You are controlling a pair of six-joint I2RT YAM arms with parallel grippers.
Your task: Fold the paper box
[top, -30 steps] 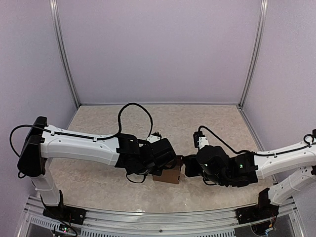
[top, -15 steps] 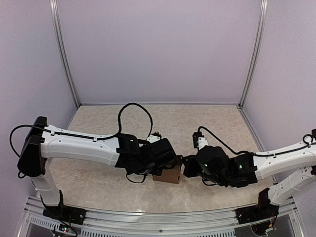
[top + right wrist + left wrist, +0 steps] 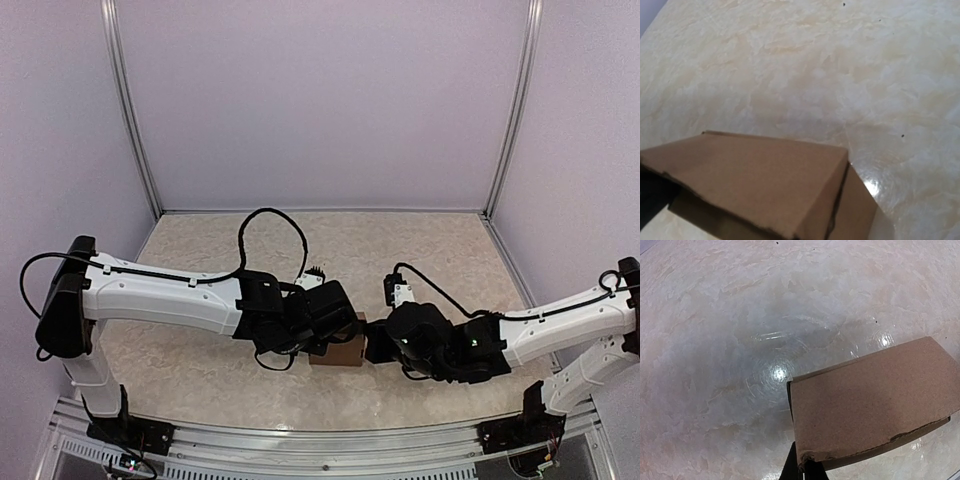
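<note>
Top external view shows us the paper box (image 3: 340, 353) on the table (image 3: 250, 250), caught between both pincers. The left gripper (image 3: 333, 340) is over the box's left side and the right gripper (image 3: 372, 345) touches its right side. Left wrist view: clenched fingers (image 3: 812, 474) pinch the box's near corner, and the box stretches away rightward. Right wrist view: the box fills the foreground; that pincer is clenched, though we cannot tell on what.

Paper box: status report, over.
Left gripper shut on paper box corner. Right gripper shut at its right side, grip unseen. Box looks formed. No obstruction seen.
</note>
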